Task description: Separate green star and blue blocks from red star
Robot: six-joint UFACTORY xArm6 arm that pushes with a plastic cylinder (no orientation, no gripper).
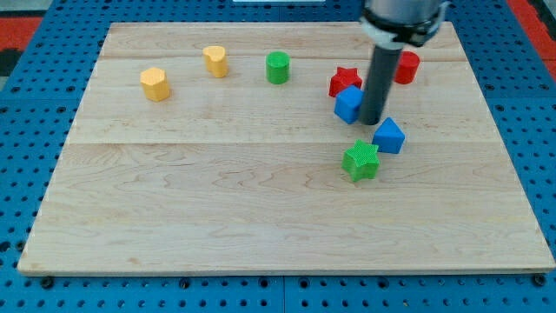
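Note:
The red star (342, 81) lies toward the view's upper right of the wooden board. A blue block (347, 104) touches it just below. A second blue block (389, 136) lies lower right of that. The green star (360, 161) lies below both, close to the second blue block. My tip (371, 120) stands right beside the first blue block, on its right, above the second blue block.
A red cylinder (406, 66) sits to the right of the rod. A green cylinder (277, 67) is left of the red star. Two yellow blocks (215, 61) (155, 83) lie at the upper left. The board (261, 226) ends in a blue pegboard.

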